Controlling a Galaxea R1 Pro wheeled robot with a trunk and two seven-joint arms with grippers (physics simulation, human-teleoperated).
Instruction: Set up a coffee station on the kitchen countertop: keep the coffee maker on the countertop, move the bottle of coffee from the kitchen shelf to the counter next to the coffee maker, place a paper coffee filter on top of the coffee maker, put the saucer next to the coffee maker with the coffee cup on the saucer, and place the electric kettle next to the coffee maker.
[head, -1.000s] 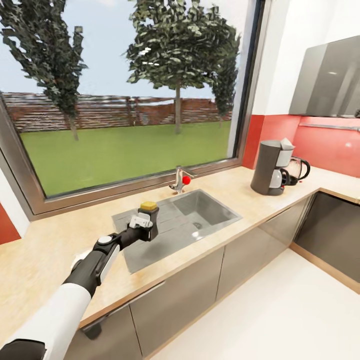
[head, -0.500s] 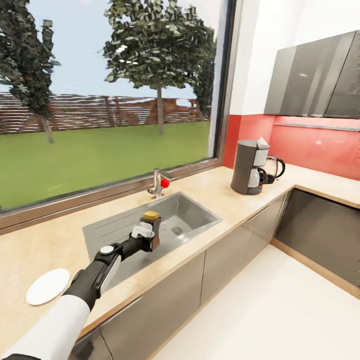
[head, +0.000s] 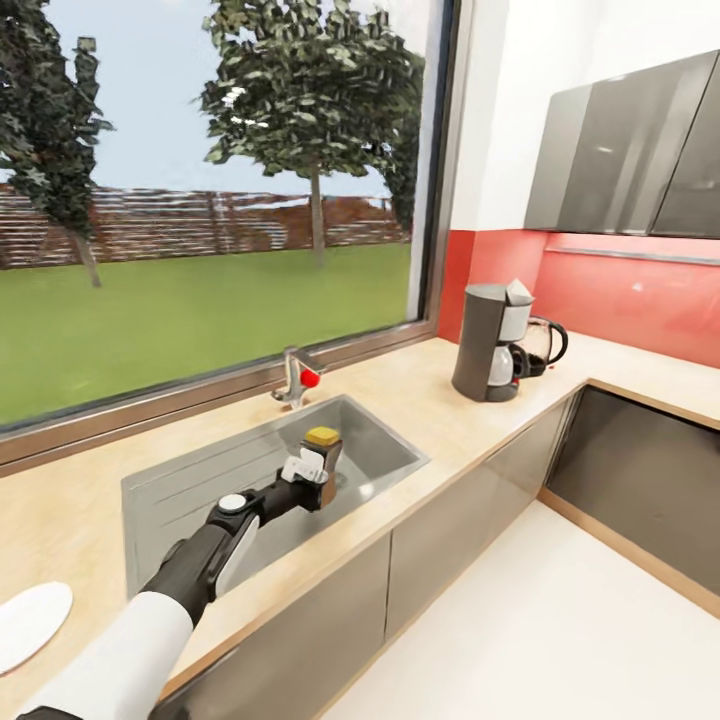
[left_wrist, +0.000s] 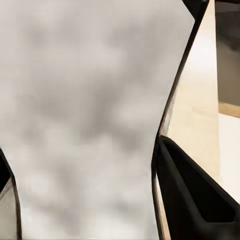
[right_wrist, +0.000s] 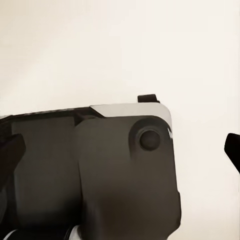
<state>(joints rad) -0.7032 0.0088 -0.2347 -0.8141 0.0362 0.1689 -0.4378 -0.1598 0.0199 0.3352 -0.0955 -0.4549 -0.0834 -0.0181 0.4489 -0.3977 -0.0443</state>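
Brushed-metal sink (head: 170, 480), matt pale-wood worktop (head: 440, 400), glossy red wall panel (head: 640, 300), grey matt-plastic coffee maker (head: 478, 342).

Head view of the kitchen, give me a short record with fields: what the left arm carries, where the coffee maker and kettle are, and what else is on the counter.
carried item: bottle of coffee, yellow lid, dark body
holder: left end effector, shut on the bottle, above the sink
coffee maker: coffee maker on the countertop by the red wall
filter: white paper filter on top of the coffee maker
kettle: electric kettle just behind the coffee maker
saucer: white saucer on the counter at the far left
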